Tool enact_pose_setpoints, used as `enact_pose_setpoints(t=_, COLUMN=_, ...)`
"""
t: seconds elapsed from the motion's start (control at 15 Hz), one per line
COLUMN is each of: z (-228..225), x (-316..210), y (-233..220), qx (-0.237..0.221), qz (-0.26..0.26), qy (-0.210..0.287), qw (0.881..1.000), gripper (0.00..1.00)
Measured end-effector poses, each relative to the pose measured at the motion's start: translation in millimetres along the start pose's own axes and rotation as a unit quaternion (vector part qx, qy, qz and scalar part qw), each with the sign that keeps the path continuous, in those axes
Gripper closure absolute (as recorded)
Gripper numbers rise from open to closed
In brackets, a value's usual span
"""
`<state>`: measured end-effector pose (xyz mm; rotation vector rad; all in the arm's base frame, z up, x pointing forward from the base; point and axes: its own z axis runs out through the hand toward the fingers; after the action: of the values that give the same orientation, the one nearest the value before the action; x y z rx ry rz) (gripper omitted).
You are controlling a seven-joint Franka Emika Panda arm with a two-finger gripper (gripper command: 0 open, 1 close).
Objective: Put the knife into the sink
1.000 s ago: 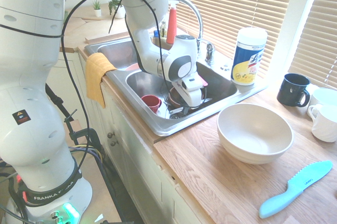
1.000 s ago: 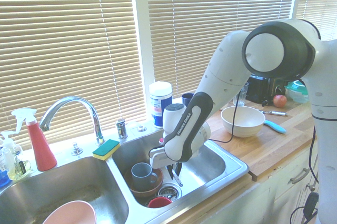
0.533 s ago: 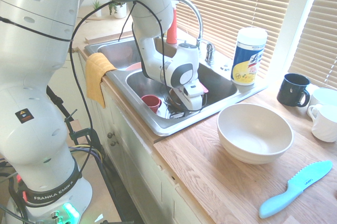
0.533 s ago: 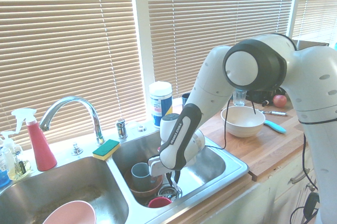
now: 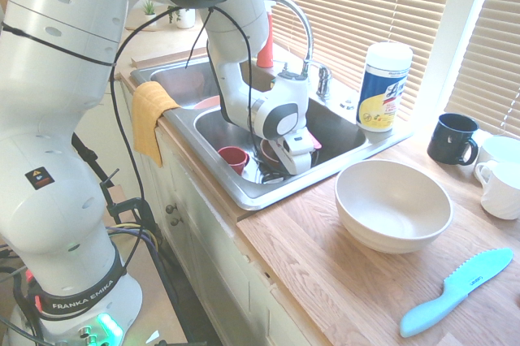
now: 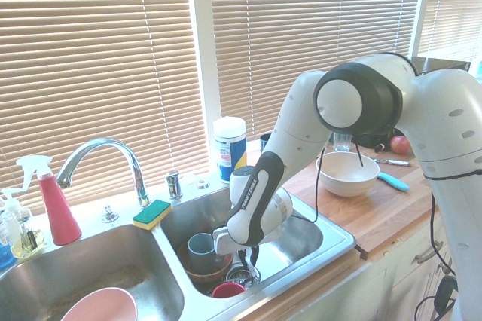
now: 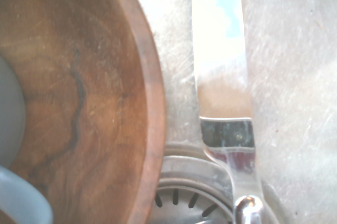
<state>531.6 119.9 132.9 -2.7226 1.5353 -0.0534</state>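
My pincer (image 6: 248, 255) pointed straight down, low inside the right-hand basin of the sink (image 5: 341, 144), and it was closed on the knife (image 7: 221, 77). In the wrist view the shiny blade ran just above the steel floor of the basin, beside the rim of a brown wooden bowl (image 7: 79, 87) and next to the drain strainer (image 7: 192, 195); I could not tell whether the blade touched the floor. A grey cup (image 6: 201, 249) sat in that wooden bowl, and a small red cup (image 5: 233, 157) lay near the basin's front wall. On the counter, right beside the sink, stood a white bowl (image 5: 393, 204), with a light blue plastic knife (image 5: 457, 291) further along. A yellow cloth (image 5: 149, 115) hung over the sink's front edge.
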Motion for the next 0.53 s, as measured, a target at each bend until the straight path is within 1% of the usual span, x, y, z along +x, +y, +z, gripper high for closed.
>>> enact_pose_setpoints(t=0.33, z=-3, x=0, y=-3, qx=0.004, qz=-0.001, qy=0.002, qw=1.000, gripper=0.00)
enact_pose_setpoints(t=0.53, z=-19, x=-3, y=-7, qx=0.014, qz=-0.004, qy=0.006, qw=1.000, gripper=0.00)
